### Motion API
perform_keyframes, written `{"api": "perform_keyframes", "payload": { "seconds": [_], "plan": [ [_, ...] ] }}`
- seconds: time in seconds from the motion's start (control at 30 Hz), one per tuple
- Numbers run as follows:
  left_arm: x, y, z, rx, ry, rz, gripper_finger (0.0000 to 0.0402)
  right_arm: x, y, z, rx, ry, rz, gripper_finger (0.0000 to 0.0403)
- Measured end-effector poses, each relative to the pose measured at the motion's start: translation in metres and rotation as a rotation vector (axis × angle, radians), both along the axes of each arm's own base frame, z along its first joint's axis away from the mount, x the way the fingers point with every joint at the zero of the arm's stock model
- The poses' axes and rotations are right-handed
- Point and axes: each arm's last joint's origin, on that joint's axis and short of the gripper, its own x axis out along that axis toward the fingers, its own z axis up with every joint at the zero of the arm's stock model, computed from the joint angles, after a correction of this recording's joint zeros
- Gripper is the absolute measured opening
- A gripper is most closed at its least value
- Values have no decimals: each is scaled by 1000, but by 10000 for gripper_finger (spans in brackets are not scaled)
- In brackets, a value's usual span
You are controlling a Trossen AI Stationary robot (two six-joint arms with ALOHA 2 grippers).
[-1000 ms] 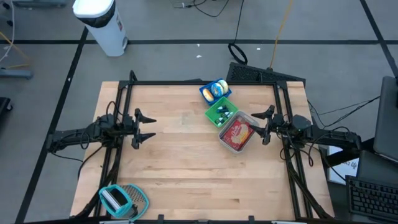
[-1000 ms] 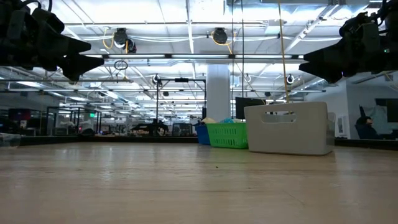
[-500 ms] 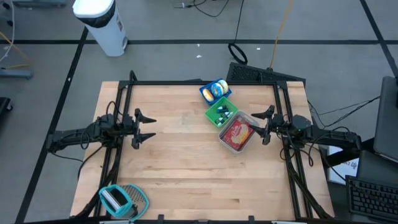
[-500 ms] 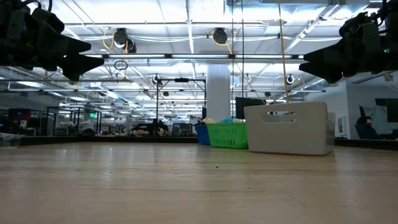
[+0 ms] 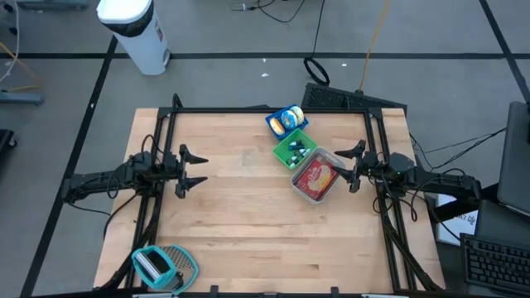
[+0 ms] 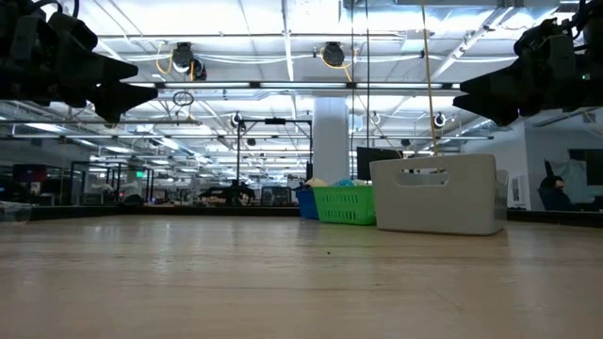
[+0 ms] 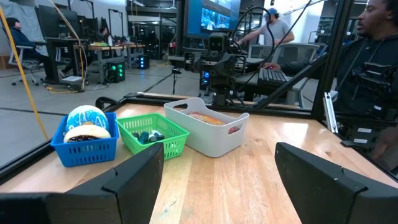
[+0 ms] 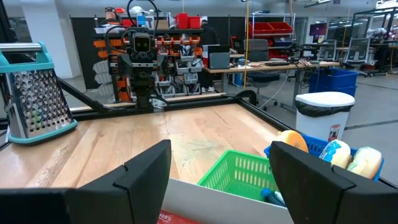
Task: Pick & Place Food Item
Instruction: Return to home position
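Three containers stand in a row at the table's far right: a blue basket [image 5: 286,121] with round food items, a green basket [image 5: 295,148] with small dark items, and a white bin [image 5: 315,177] holding a red-packaged food item [image 5: 315,175]. My left gripper [image 5: 193,169] hangs open above the table's left side, pointing level toward the right. My right gripper [image 5: 348,168] hangs open just right of the white bin, pointing level toward the left. Neither has anything between its fingers. In the left wrist view the blue basket [image 7: 86,140], green basket [image 7: 153,134] and white bin [image 7: 208,129] rest on the wood.
A teal-framed box grater [image 5: 159,265] lies at the table's near left corner; it stands tall in the right wrist view [image 8: 32,93]. A black frame [image 5: 265,111] edges the table. Bare wood [image 5: 248,215] spans the middle. A person [image 7: 373,68] sits beyond the table's right edge.
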Motion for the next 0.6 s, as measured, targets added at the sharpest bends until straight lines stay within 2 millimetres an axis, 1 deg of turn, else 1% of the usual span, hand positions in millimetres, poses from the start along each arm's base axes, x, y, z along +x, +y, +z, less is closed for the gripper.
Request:
{"api": "perform_keyframes", "payload": {
  "seconds": [0.6],
  "plan": [
    [0, 0, 0, 0, 0, 0, 310, 0, 0, 0, 0, 0, 0, 262]
  ]
}}
